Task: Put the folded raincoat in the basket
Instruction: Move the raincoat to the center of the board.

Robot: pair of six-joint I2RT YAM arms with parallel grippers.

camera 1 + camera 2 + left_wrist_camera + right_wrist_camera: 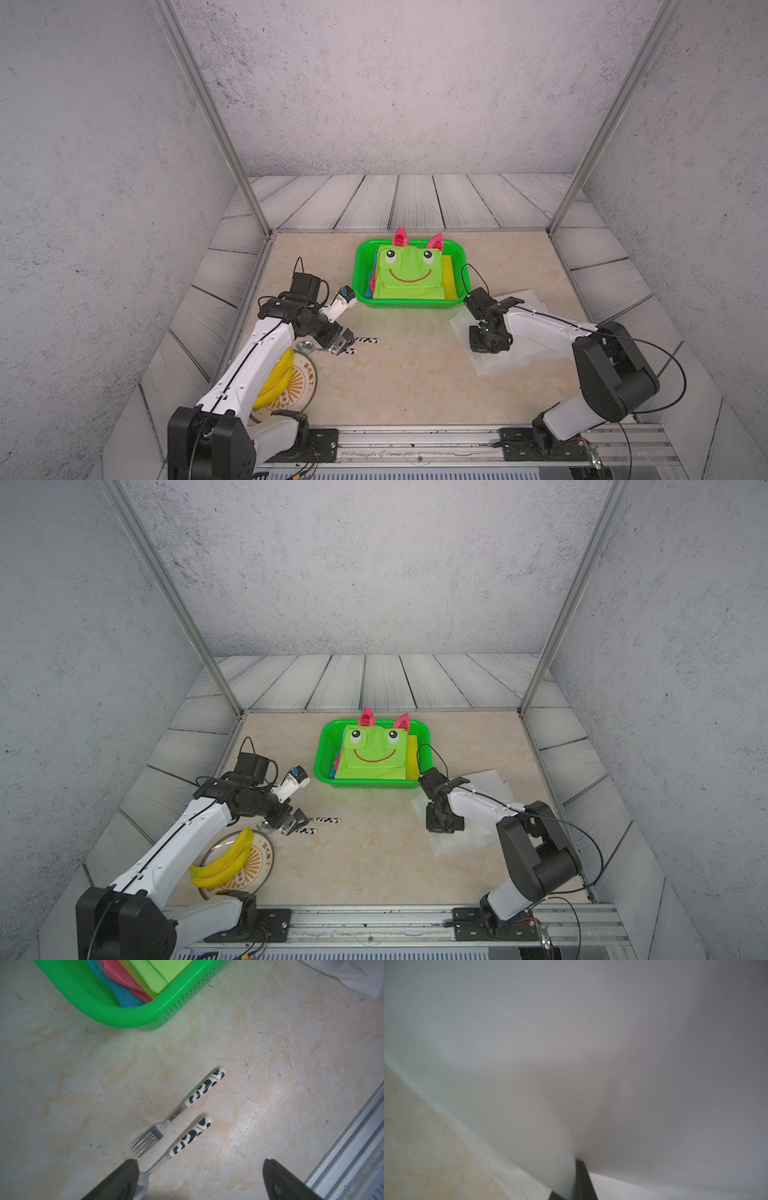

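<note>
My right pincer (483, 350) pinched the white folded raincoat (521, 359) on the table (415, 374), just off the basket's (410, 304) near right corner. My left pincer (347, 343), spread, hung farther from the basket.

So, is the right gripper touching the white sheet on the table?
Touching: in the right wrist view the right gripper pinches a fold of the white sheet.
</note>
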